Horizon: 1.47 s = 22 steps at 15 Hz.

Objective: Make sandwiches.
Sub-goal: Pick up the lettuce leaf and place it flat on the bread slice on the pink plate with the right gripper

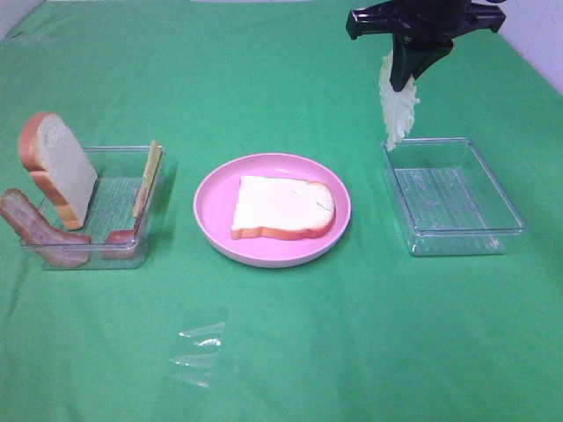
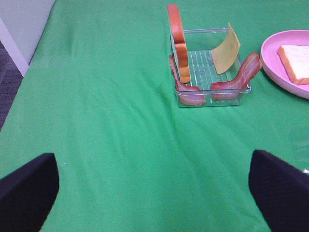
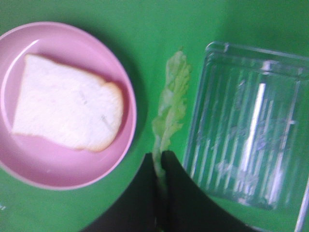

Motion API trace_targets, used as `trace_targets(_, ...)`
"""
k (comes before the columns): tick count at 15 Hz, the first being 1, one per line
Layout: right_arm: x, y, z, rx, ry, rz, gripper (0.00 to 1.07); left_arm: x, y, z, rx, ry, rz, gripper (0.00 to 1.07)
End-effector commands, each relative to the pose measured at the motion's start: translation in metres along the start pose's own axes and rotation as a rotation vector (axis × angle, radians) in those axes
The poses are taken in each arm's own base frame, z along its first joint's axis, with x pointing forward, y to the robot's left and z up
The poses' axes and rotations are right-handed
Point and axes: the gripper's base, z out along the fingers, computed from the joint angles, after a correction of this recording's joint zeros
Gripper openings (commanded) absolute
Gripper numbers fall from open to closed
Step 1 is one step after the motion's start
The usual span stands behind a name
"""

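Green lettuce point(image 3: 171, 101) | hangs from right pincer point(image 3: 159, 158) (pinched tight)

Grips lettuce leaf point(image 1: 398, 110) in right hand point(image 1: 405, 83), dangling over far corner of clear tray point(image 1: 515, 220). Shows bread slice point(image 1: 283, 207) flat on pink plate point(image 1: 215, 202); upright slice point(image 1: 60, 167), cheese point(image 1: 148, 180), bacon point(image 1: 35, 229) in left tray point(image 1: 123, 156).

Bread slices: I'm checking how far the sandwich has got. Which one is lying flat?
The slice on the pink plate lies flat; the other slice stands on edge in the left clear tray.
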Motion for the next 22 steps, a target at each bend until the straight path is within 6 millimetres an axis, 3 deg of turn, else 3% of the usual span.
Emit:
trace_targets(1,0.027,-0.006,-0.01,-0.159,0.012,0.008,0.0,0.0,0.0,-0.002,-0.004,-0.028,0.005,1.02)
trace_targets(2,0.049,-0.018,-0.014,-0.274,-0.074,0.056,0.0,0.0,0.0,-0.002,-0.004,-0.028,0.005,1.02)
trace_targets(5,0.069,-0.029,-0.022,-0.401,-0.188,0.126,0.0,0.0,0.0,-0.002,-0.004,-0.028,0.005,1.02)
trace_targets(8,0.082,-0.026,-0.014,-0.454,-0.163,0.149,0.0,0.0,0.0,-0.002,-0.004,-0.028,0.005,1.02)
trace_targets(16,0.074,-0.016,-0.009,-0.609,-0.201,0.225,0.0,0.0,0.0,-0.002,-0.004,-0.028,0.005,1.02)
trace_targets(22,0.055,0.009,0.029,-1.062,-0.129,0.172,0.0,0.0,0.0,-0.002,-0.004,-0.028,0.005,1.02)
